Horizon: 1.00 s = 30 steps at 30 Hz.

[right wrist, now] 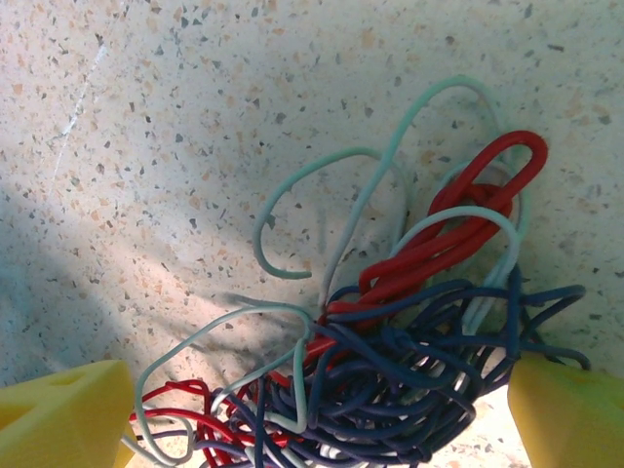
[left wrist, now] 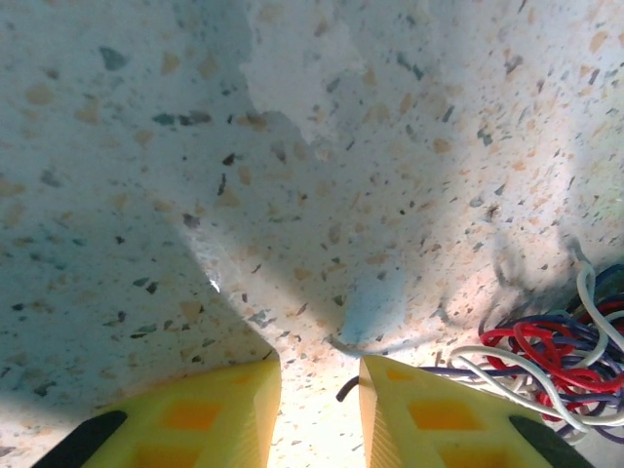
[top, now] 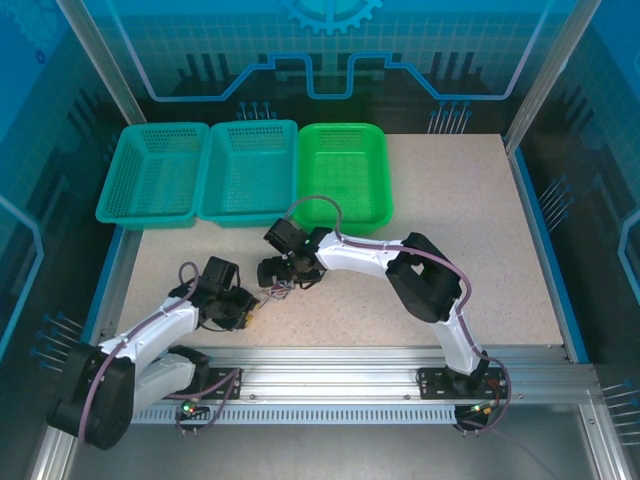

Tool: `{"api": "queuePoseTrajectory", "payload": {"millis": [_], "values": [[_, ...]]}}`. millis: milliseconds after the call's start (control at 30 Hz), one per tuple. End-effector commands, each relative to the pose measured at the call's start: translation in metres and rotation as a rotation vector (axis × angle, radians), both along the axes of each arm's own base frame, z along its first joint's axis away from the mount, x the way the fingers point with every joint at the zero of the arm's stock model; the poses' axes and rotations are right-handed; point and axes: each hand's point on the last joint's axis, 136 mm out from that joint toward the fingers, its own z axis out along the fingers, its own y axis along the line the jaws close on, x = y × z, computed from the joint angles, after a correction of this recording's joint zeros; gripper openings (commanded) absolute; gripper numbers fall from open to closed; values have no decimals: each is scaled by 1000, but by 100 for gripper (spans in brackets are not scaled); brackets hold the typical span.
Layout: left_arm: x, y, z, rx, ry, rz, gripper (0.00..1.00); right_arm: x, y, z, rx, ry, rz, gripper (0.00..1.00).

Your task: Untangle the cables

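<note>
Now our right pincer [right wrist: 312,414], spread wide, straddles the knotted cables [right wrist: 409,361] on the counter [right wrist: 146,117]; our left pincer [left wrist: 320,409] hangs parted just beside them. Separation looks barely begun; next we should pinch one loop and draw it clear.

2 teal baskets [top: 155,175]; green basket [top: 345,170]; speckled table [top: 480,250]

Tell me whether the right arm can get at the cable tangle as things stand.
Probably yes: the right gripper is open with the cables lying between its tips, and nothing covers them.
</note>
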Motion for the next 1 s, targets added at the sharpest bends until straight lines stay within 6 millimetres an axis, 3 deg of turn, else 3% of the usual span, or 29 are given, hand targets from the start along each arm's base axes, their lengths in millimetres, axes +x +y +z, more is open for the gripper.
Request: {"api": "queuePoseTrajectory", "payload": {"millis": [0,300,500,800,967], "values": [[24,-19,9,-102,-140,-21,30,-5,6,0,-8,12,4,99],[31,-18,15,-105,-198,-14,22,-6,6,2,-8,15,10,97],[38,-24,26,-143,-233,-12,21,-7,4,3,-12,14,9,97],[31,-13,11,-83,-202,7,27,-8,6,5,-3,19,9,96],[30,-8,6,-52,-196,17,24,-8,7,4,-2,24,8,96]]}}
